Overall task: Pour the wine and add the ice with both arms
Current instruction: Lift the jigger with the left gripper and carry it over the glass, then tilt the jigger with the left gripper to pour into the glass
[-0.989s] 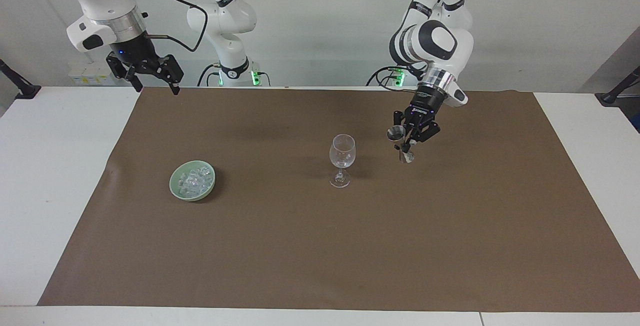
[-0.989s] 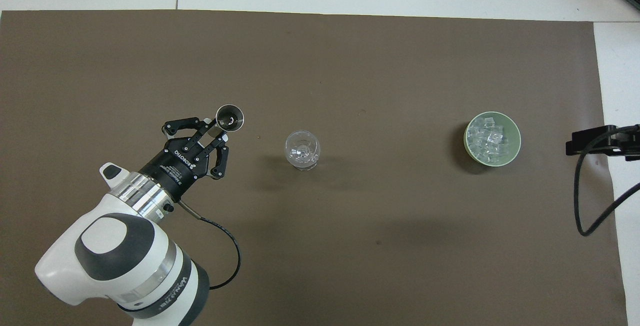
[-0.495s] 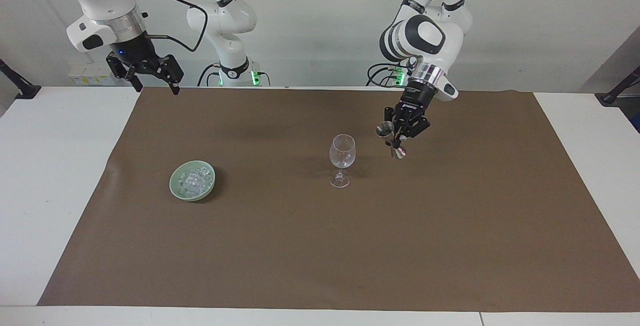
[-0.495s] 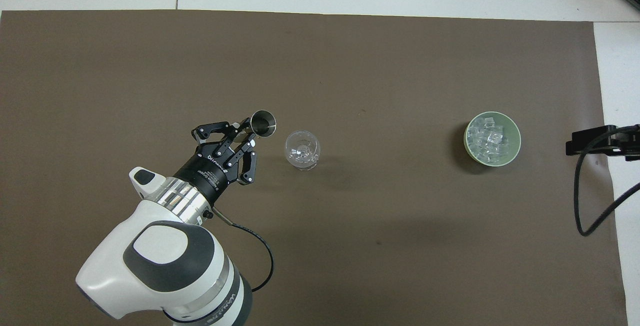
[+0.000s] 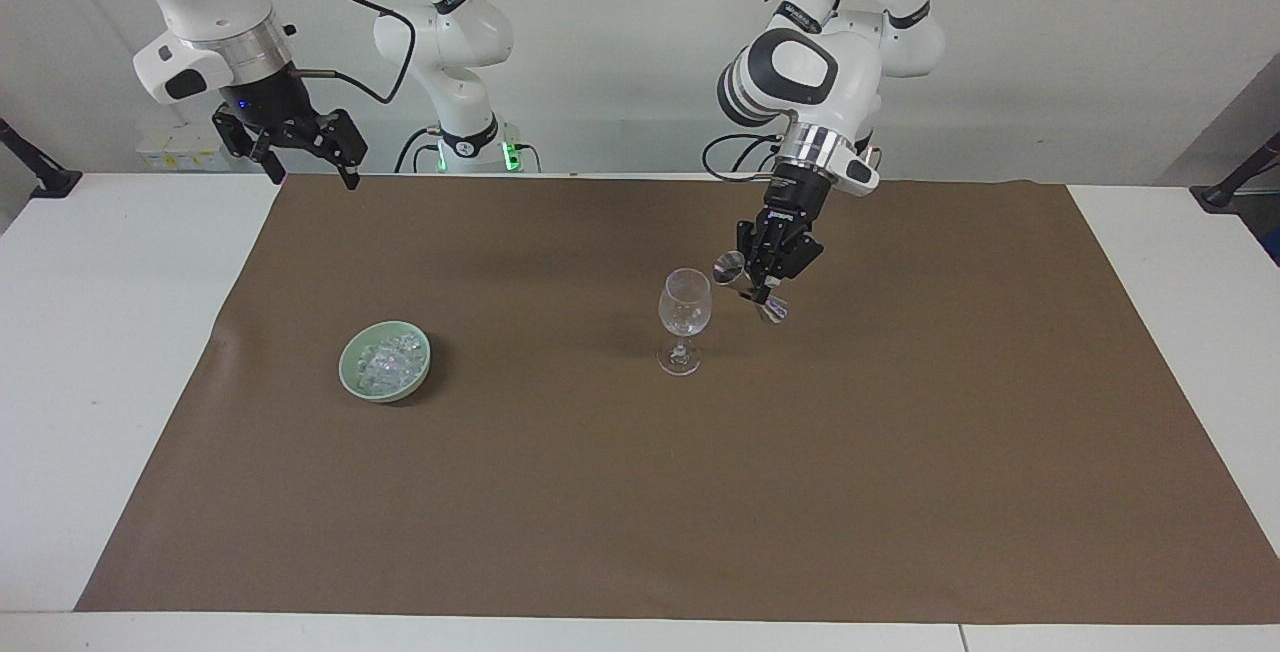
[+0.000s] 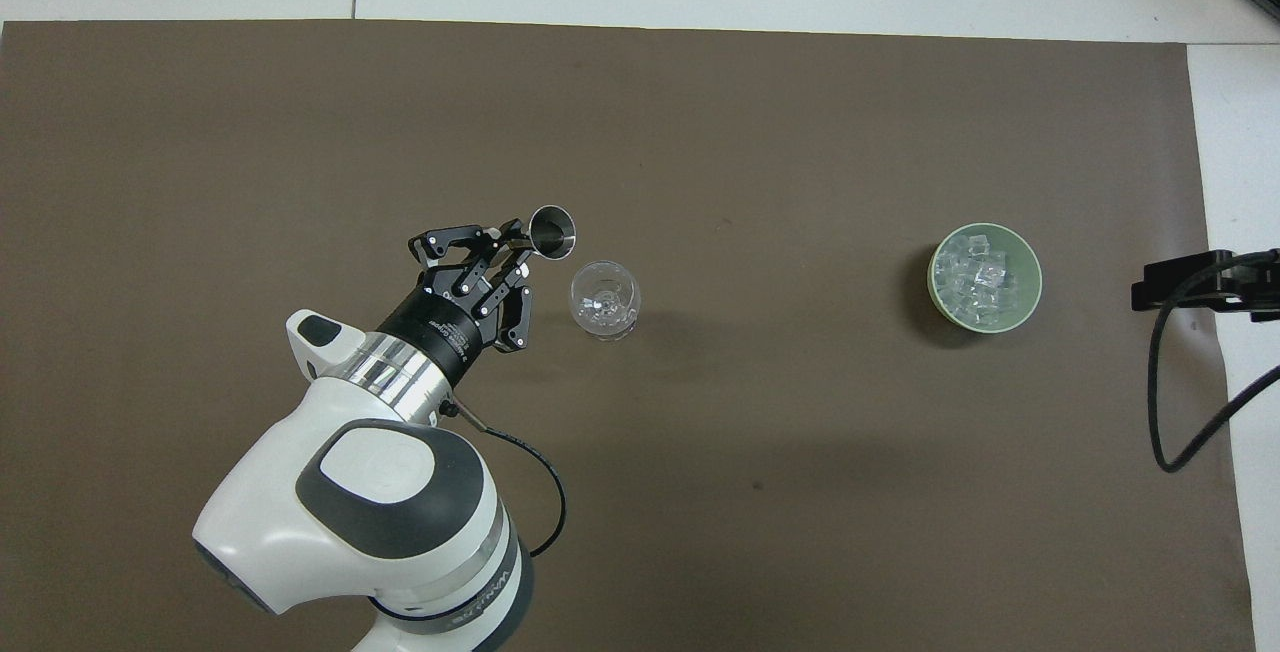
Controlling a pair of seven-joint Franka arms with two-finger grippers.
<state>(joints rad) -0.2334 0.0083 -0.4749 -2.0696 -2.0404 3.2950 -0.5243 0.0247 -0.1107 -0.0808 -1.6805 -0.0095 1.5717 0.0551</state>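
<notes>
A clear stemmed wine glass (image 5: 684, 307) stands upright on the brown mat (image 5: 640, 492); it also shows in the overhead view (image 6: 605, 300). My left gripper (image 5: 762, 284) is shut on a small metal jigger (image 5: 729, 270) and holds it tilted in the air, its mouth just beside the glass's rim. The overhead view shows this gripper (image 6: 508, 267) and the jigger (image 6: 552, 232) too. The ice (image 5: 388, 359) lies heaped in a green bowl (image 5: 345, 370) toward the right arm's end, also in the overhead view (image 6: 980, 275). My right gripper (image 5: 290, 147) waits open, raised over the mat's corner.
The bowl's rim (image 6: 1035, 284) sits well apart from the glass. The right gripper's tip (image 6: 1195, 287) and its black cable (image 6: 1160, 402) show over the mat's edge. White table (image 5: 110, 332) surrounds the mat.
My left gripper has carried the jigger toward the glass and tilted it further, so its mouth now sits beside the rim. The right arm, glass and bowl have not moved.
</notes>
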